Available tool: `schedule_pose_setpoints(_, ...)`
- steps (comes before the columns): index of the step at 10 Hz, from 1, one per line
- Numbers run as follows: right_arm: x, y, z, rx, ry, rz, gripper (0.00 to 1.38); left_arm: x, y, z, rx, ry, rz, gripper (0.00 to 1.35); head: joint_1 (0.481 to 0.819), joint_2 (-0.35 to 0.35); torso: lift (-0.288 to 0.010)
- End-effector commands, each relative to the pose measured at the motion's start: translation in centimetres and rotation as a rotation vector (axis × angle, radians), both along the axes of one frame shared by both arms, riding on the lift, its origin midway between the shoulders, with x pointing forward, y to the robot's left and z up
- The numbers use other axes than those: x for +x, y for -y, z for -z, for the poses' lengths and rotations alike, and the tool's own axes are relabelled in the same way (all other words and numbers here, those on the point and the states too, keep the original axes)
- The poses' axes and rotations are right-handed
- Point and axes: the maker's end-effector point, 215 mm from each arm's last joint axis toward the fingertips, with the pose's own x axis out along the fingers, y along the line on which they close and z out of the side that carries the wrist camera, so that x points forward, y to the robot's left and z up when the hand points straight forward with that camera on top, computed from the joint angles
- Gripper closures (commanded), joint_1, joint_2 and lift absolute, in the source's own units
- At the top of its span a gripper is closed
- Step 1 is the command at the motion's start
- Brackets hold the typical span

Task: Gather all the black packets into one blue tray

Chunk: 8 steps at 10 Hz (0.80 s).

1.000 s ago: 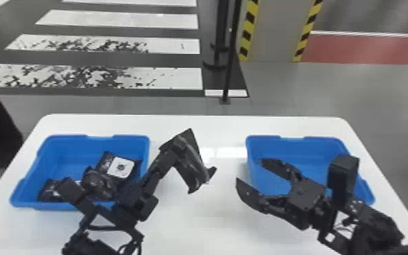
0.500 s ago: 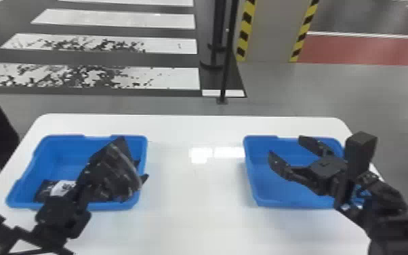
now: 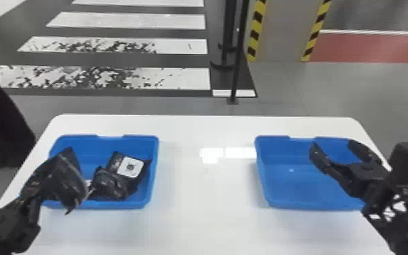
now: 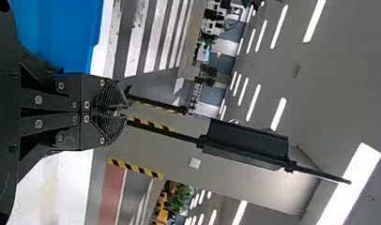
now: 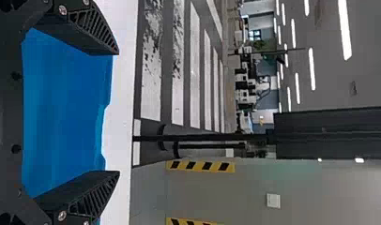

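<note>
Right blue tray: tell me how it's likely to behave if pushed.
The right blue tray would probably slide rather than tip, being low and broad on a glossy white table. It looks fairly stiff, since its walls stand up without sagging.

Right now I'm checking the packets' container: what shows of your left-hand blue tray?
The blue tray looks like plastic, rectangular, with raised walls and a dip in its far rim. It rests upright on the white table, holding black packets, one with a white label. The left end effector hides its near left corner.
</note>
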Motion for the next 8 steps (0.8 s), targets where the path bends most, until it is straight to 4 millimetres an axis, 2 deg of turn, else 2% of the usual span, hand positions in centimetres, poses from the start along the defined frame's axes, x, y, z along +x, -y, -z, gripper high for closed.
schedule_pose_setpoints(1, -1.6, -0.2, -0.8, 0.038, 0.020, 0.048, 0.12, 0.2, -2.7, -0.3, 0.140, -0.009, -0.036, 1.21, 0.695, -0.001, -0.110)
schedule_pose_setpoints(3, -2.6, -0.8, 0.3, 0.072, -0.001, 0.047, 0.12, 1.1, -6.7, -0.6, 0.289, -0.043, -0.097, 1.14, 0.695, 0.046, -0.110)
schedule_pose_setpoints(4, -2.9, -1.2, 0.6, 0.083, -0.008, 0.040, 0.12, 1.8, -7.7, -0.9, 0.338, -0.047, -0.109, 0.90, 0.695, 0.061, -0.110)
schedule_pose_setpoints(5, -3.4, -1.3, 0.8, 0.086, -0.017, 0.037, 0.12, 2.4, -8.5, -1.2, 0.386, -0.046, -0.121, 0.35, 0.695, 0.094, -0.110)
schedule_pose_setpoints(6, -3.7, -1.4, 0.8, 0.085, -0.019, 0.031, 0.12, 2.7, -8.7, -1.0, 0.390, -0.053, -0.122, 0.00, 0.695, 0.113, -0.110)
schedule_pose_setpoints(7, -4.2, -1.5, 1.2, 0.089, -0.030, 0.028, 0.12, 2.7, -8.0, -1.3, 0.396, -0.035, -0.111, 0.09, 0.695, 0.124, -0.110)
schedule_pose_setpoints(8, -4.9, -1.6, 1.1, 0.086, -0.032, 0.025, 0.12, 2.5, -6.3, -1.5, 0.364, -0.008, -0.087, 0.26, 0.695, 0.126, -0.110)
